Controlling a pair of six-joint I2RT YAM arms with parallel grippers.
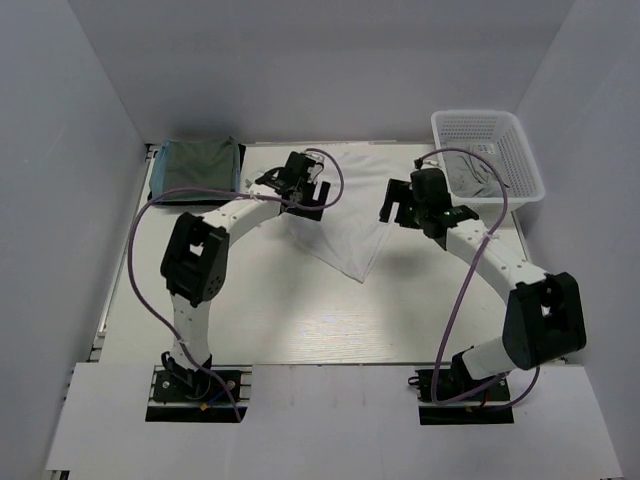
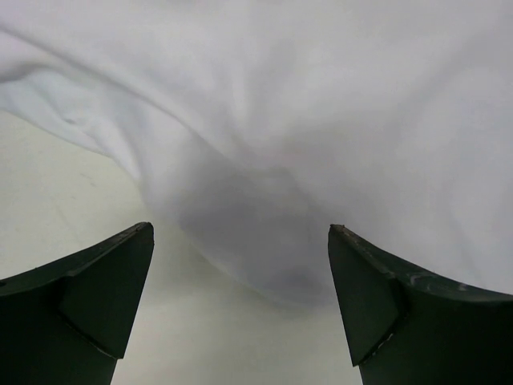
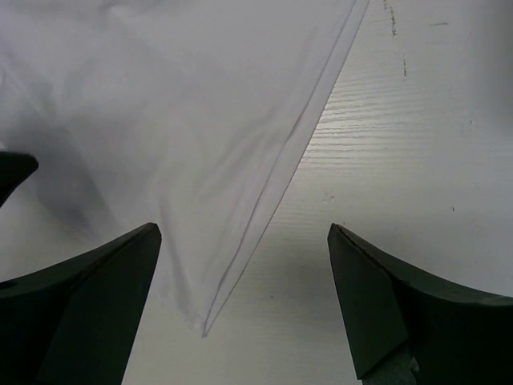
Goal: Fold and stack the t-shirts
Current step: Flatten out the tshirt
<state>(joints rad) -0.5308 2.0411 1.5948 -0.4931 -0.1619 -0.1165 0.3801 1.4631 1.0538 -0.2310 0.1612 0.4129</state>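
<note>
From above, the white t-shirt [image 1: 345,215] is lying spread on the table [image 1: 300,320] between the two arms, tapering to a point on the near side. The left gripper [image 1: 300,188] and right gripper [image 1: 418,205] are hovering at its two sides. A folded green shirt [image 1: 198,168] is sitting at the far left, and a grey garment [image 1: 468,178] is slumping in the white mesh basket [image 1: 520,150] at the far right. Over to the left wrist: the jaws are gaping wide with nothing between them, and soft white cloth is bunching into a shadowed fold just ahead of the dark fingers [image 2: 96,297]. It looks thin, light and limp, so it is probably going to drape and drag rather than keep any shape. Now the right wrist: wide open and empty here too, looking down a stitched hem [image 3: 264,208] that is running to a sharp corner [image 3: 204,330] on the pale wood-grain surface. That doubled hem looks like the firmest place to pinch.
</note>
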